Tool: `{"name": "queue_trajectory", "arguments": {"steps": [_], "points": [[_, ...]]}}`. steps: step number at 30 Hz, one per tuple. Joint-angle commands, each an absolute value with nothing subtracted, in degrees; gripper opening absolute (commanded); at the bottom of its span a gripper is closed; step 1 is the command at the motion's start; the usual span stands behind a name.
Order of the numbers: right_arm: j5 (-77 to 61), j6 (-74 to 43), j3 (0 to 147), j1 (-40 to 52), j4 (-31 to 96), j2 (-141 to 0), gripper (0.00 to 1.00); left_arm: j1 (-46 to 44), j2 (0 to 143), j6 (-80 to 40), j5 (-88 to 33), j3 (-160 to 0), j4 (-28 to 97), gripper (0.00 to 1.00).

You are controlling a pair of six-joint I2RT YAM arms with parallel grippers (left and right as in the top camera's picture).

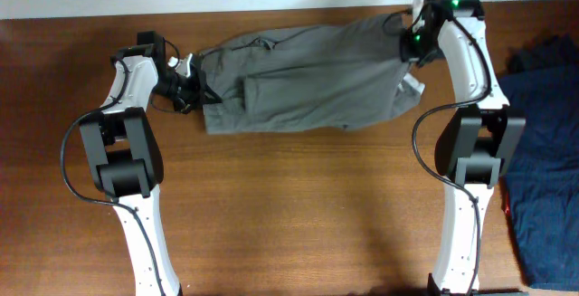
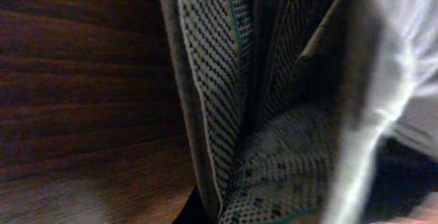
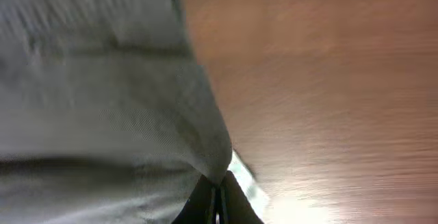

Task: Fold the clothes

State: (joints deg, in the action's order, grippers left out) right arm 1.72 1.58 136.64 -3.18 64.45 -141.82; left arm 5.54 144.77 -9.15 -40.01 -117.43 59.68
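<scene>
Starting on the near side, the brown counter point(image 1: 298, 214) between the two arm bases is just wood. Off to the robot's right a heap of navy garments point(image 1: 543, 160) sits apart from the action, so I'd guess it isn't part of this job. Farther back, the grey clothes point(image 1: 308, 79) lie stretched sideways across the counter, mostly flat with one flap doubled over near the middle. The left tool point(image 1: 187, 86) is at the left end, jaws together on the hem as far as I can tell, since its camera shows fabric up close beside the brown counter. The right tool point(image 3: 215, 207) is pinched tight on the opposite edge, right by a white label point(image 3: 248, 183), up near the far side. Gripping both ends like that looks like a way to keep the cloth taut so a fold goes over clean.
</scene>
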Motion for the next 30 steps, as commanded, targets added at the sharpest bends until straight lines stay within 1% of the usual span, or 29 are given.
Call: {"name": "queue_trajectory", "arguments": {"steps": [1, 2, 3, 4, 5, 8, 12, 15, 18, 21, 25, 30], "points": [[15.7, 1.7, 141.1, -4.3, 63.7, -141.7, 0.09, 6.2, 145.4, -8.0, -34.0, -117.3, 60.1, 0.01], [15.7, 1.7, 141.1, -4.5, 63.9, -141.7, 0.20, 6.2, 145.4, -8.0, -34.0, -117.3, 60.1, 0.01], [15.7, 1.7, 141.1, -4.6, 64.2, -141.7, 0.49, 6.2, 145.4, -8.0, -34.0, -117.3, 60.1, 0.01], [15.7, 1.0, 141.1, -5.0, 65.0, -141.7, 0.88, 6.2, 145.4, -8.0, -34.0, -117.3, 60.1, 0.01], [15.7, 0.6, 141.1, -5.0, 65.7, -141.7, 0.99, 6.2, 145.4, -8.0, -34.0, -117.3, 60.1, 0.00], [14.1, -1.1, 141.1, -5.2, 69.1, -141.6, 0.99, 6.2, 145.4, -8.0, -34.0, -117.3, 60.1, 0.01], [3.8, 1.6, 141.0, -5.4, 76.1, -141.6, 0.99, 6.2, 145.4, -8.0, -34.0, -117.3, 60.1, 0.01], [-7.2, 5.8, 140.6, -5.4, 81.3, -141.7, 1.00, 6.2, 145.4, -8.0, -34.0, -117.3, 60.1, 0.01], [-18.7, 13.9, 139.9, -5.3, 84.5, -141.9, 1.00, 6.2, 145.4, -8.0, -34.0, -117.3, 60.1, 0.01], [-19.3, 15.6, 138.1, -5.3, 84.0, -141.9, 1.00, 6.2, 145.4, -8.0, -34.0, -117.3, 60.1, 0.01], [-19.4, 21.8, 131.5, -5.3, 80.3, -141.9, 0.99, 6.2, 145.4, -7.9, -34.0, -117.3, 60.4, 0.01], [-19.3, 23.8, 123.7, -5.3, 75.9, -141.9, 0.98, 6.2, 145.4, -7.9, -34.0, -117.3, 60.7, 0.01]]}}
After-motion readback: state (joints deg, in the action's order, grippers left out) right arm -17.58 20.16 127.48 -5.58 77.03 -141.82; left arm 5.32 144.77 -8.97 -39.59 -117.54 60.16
